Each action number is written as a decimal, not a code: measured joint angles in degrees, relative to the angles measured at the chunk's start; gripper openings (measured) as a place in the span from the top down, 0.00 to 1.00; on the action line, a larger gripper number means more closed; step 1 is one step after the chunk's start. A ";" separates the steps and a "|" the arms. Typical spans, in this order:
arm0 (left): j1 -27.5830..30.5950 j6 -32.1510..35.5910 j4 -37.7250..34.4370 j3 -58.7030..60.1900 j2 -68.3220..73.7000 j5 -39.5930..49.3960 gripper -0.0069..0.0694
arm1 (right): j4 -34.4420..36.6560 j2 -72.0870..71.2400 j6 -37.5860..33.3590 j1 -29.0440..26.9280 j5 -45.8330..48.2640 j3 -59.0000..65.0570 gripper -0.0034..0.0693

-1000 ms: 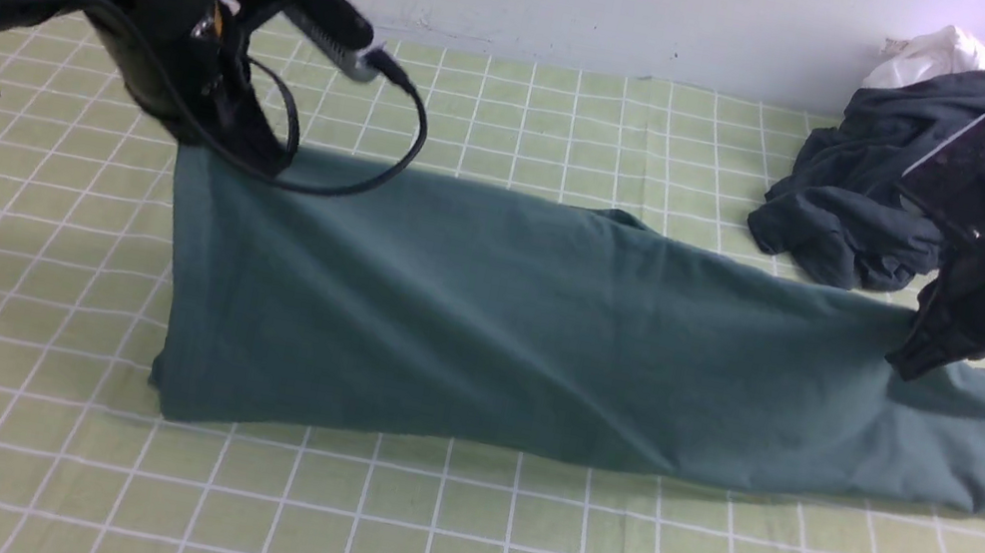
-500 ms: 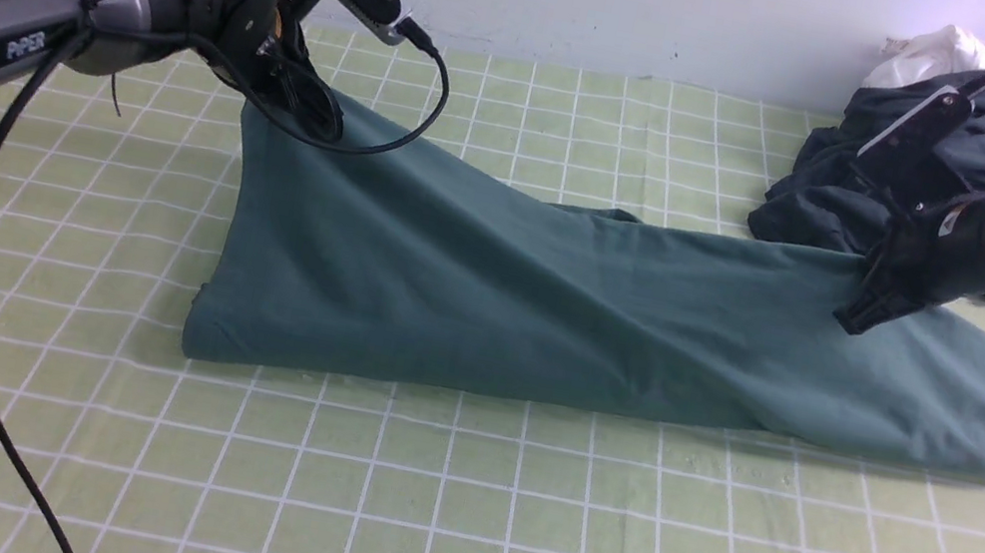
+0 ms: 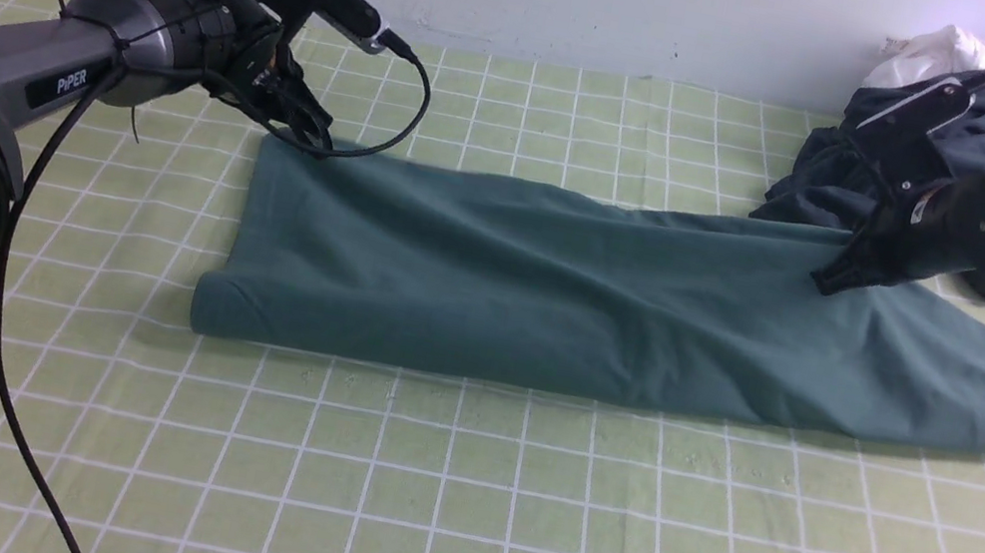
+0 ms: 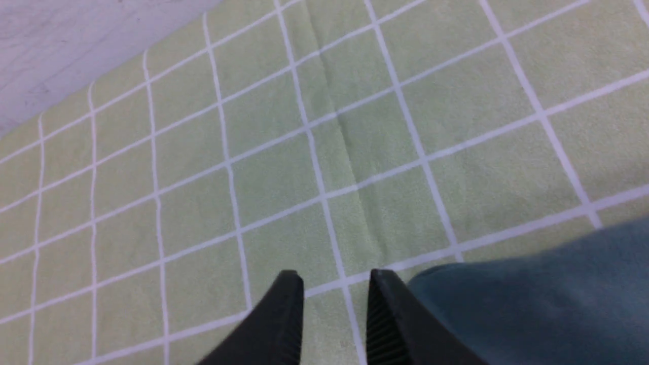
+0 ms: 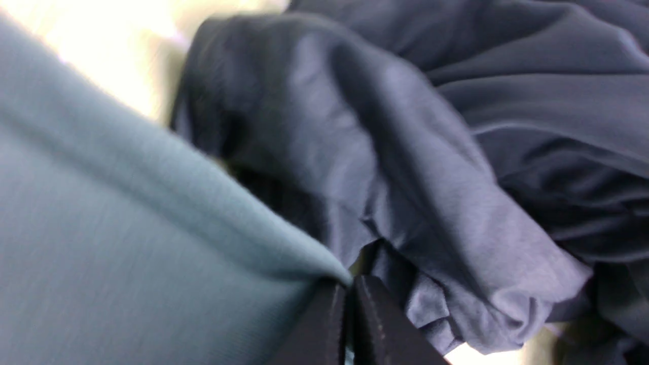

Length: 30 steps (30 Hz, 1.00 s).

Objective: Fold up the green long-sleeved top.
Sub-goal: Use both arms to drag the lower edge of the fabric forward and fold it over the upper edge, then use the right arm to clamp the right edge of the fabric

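The green long-sleeved top (image 3: 551,287) lies flat as a long folded band across the checked cloth, its cuffed sleeve end at the right. My left gripper (image 3: 307,132) hovers low at the band's far left corner. In the left wrist view it (image 4: 334,276) is open, with only checked cloth between the fingers and the top's edge (image 4: 547,299) just beside one finger. My right gripper (image 3: 831,281) sits on the band's far edge near the right. In the right wrist view it (image 5: 345,284) is shut on a pinch of the top (image 5: 101,228).
A dark charcoal garment (image 3: 812,186) is heaped at the back right, right behind the right gripper and close to it (image 5: 431,152). A white cloth (image 3: 943,47) lies behind that against the wall. The green checked tablecloth (image 3: 451,513) covers the table.
Both arms carried the top's lifted edge toward the back and down, so the top now lies flat. The left gripper has opened and let go of its corner.
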 joint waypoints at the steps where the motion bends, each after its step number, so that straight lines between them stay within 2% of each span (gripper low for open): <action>1: 0.12 -0.81 0.12 0.00 -0.35 0.27 0.59 | -0.09 -0.24 2.33 0.00 0.03 0.00 0.87; 5: -0.27 -2.49 -0.74 0.00 -3.67 4.66 0.51 | -0.27 -2.64 5.78 0.00 2.89 0.00 0.72; 6: -0.71 -2.56 -2.10 0.00 -6.01 7.83 0.51 | -0.27 -4.50 6.43 0.00 5.21 0.00 0.67; 9: -1.82 -1.84 -5.60 0.00 -10.18 14.70 0.52 | -0.01 -8.36 7.43 0.00 10.79 0.00 0.62; 10: -2.61 -0.16 -9.94 -0.23 -12.48 19.44 0.55 | 1.27 -10.81 8.50 -0.06 15.10 0.00 0.60; 14: -4.46 9.88 -24.63 0.20 -14.71 30.82 0.67 | 8.34 -13.29 9.71 -1.74 25.47 -0.05 0.65; 17: -5.38 16.85 -33.22 3.66 -13.18 32.50 0.75 | 13.42 -10.91 8.92 -3.92 27.83 1.53 0.72; 19: -5.54 18.48 -36.52 6.26 -11.41 32.38 0.78 | 15.52 -8.48 8.57 -5.31 28.15 2.74 0.76; 22: -5.54 18.68 -37.11 9.82 -9.04 32.10 0.79 | 15.85 -5.25 8.63 -7.38 28.36 3.72 0.80; 25: -5.46 17.30 -35.14 12.38 -8.68 31.47 0.79 | 13.98 -4.16 11.73 -10.07 28.04 3.99 0.82; 30: -5.54 16.15 -29.25 12.96 -12.08 35.05 0.79 | 4.13 -4.38 21.06 -14.84 28.43 3.99 0.82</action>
